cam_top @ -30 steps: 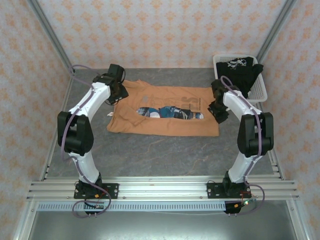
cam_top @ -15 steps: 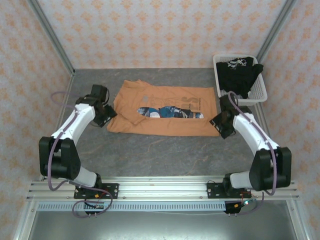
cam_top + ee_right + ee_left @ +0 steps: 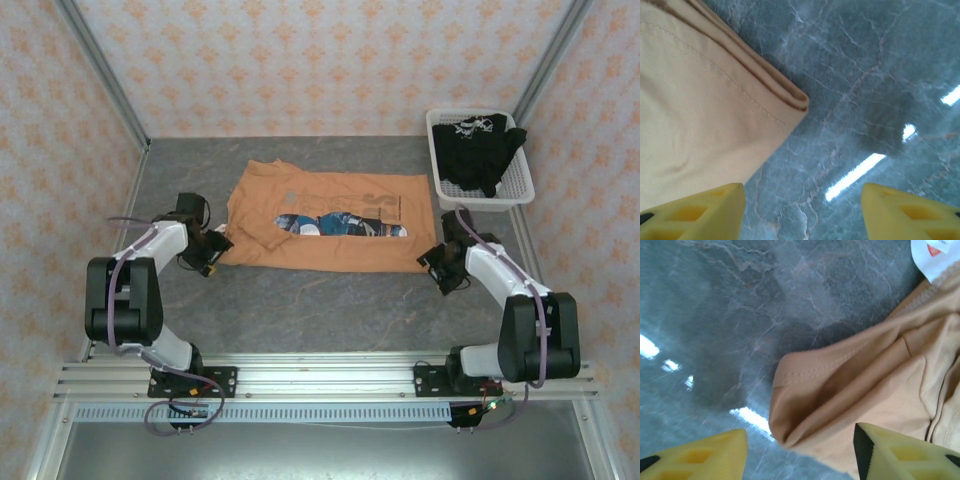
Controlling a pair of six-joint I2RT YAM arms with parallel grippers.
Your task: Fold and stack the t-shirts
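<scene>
Two t-shirts: one orange and one black, lying close together.
Orange t-shirt (image 3: 330, 225): spread on the middle of the grey marbled table (image 3: 300, 300), its long side running left to right. It is folded over itself, so the blue-and-white cartoon print (image 3: 340, 224) shows as a strip along the middle.
Black t-shirt (image 3: 478, 150): bunched inside the white mesh basket (image 3: 522, 188) at the far right corner of the table, with white print showing on top.
Left gripper (image 3: 210, 250): low at the near left corner of the orange shirt. Its jaws stand wide apart and hold nothing.
Left wrist view: the rounded, doubled-over corner of orange cloth (image 3: 865, 385) lies between the two yellow fingers (image 3: 705, 455). One finger is over bare table and the other over the cloth. Whether either touches the cloth cannot be told. A white label (image 3: 935, 255) with a red-orange mark lies by the shirt's edge at the top right.
Right gripper (image 3: 440, 270): low at the near right corner of the orange shirt. Its jaws are also spread wide and empty.
Right wrist view: the folded corner with its stitched hem (image 3: 700, 110) points in from the upper left. The cloth runs down to the left finger (image 3: 700, 210), while the right finger is over bare table with bright light reflections.
</scene>
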